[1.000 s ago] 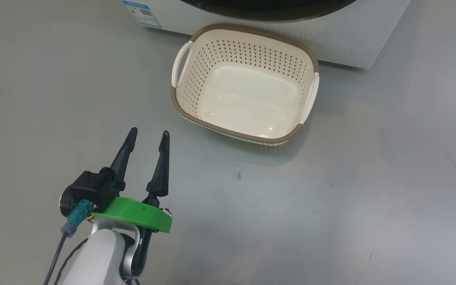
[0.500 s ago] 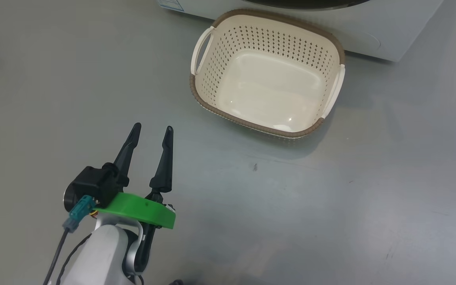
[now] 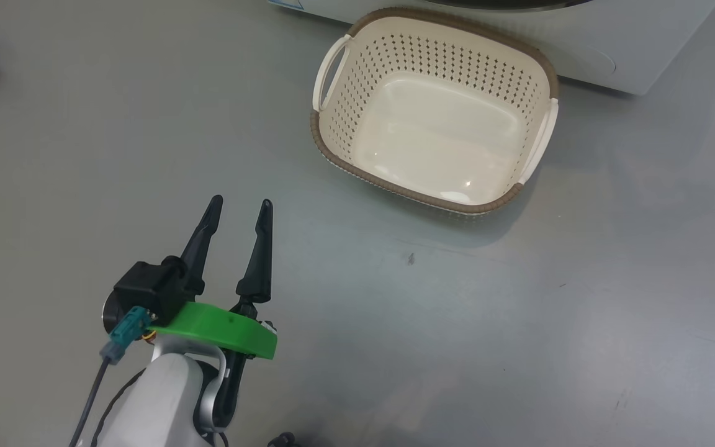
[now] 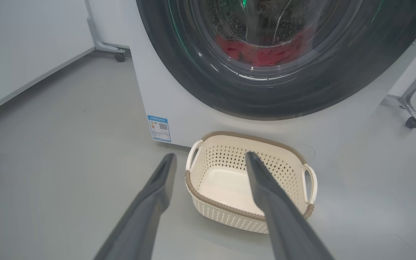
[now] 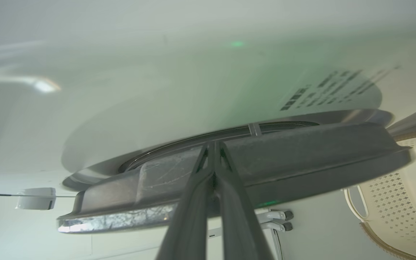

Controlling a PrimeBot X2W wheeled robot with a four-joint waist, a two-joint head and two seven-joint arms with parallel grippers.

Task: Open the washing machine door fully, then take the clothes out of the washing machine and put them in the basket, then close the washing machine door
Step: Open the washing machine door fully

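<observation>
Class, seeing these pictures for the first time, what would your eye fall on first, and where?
The washing machine door, a glossy black ring, tops the left wrist view, with red clothes behind its glass. Below it, the empty cream basket sits on the floor, and the left gripper, green-collared, hangs open at the head view's lower left.
</observation>
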